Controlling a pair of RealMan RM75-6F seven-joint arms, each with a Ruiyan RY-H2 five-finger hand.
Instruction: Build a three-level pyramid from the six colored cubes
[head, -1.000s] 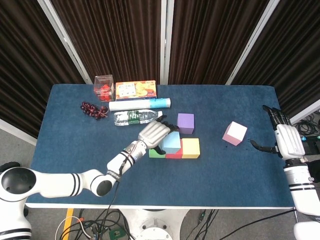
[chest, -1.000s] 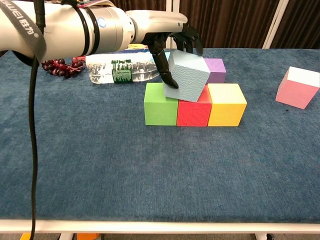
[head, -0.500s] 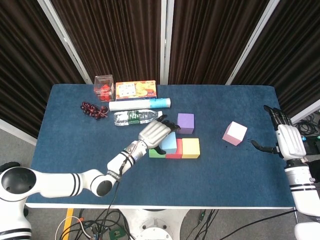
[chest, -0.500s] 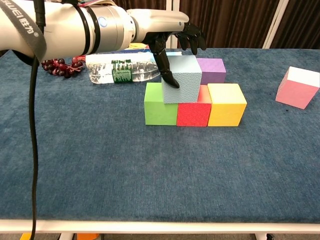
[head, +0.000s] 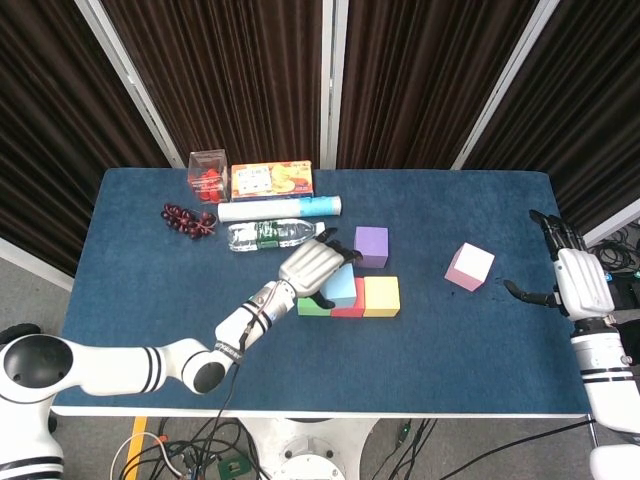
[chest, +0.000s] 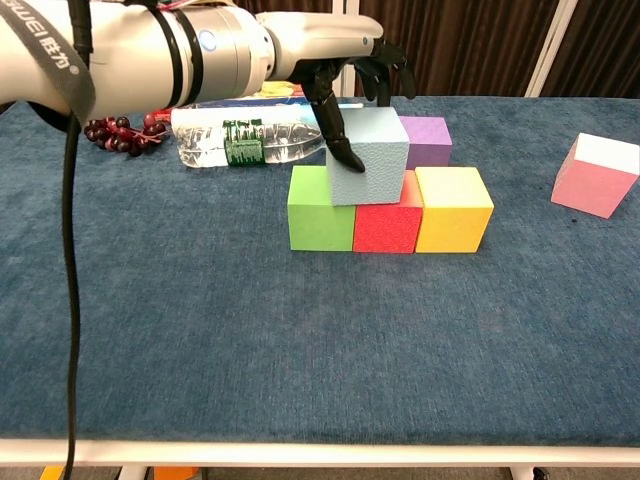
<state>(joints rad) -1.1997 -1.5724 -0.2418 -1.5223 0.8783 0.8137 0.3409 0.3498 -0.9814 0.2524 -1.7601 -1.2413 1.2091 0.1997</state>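
Three foam cubes formed the base row on the blue tabletop (chest: 200, 340): a green cube (chest: 318, 210), a red cube (chest: 385, 226) and a yellow cube (chest: 453, 209), set touching side by side so the next level could bridge their seams. On top, a light-blue cube (chest: 372, 158) sat across the join of green and red, roughly level. The left robot hand (chest: 345, 70) arched over it, one dark fingertip (chest: 350, 157) against its front face and the rest curled at its far top edge, pinching it, I judged to steady it in place. A purple cube (chest: 427, 139) waited just behind the row, and a pink cube (chest: 597, 176) stood well apart to the right, near the right robot hand (head: 577, 282), which hovered spread and empty at the table's edge, probably placed to fetch it. Two cubes remained unstacked, so the pyramid looked about half built.
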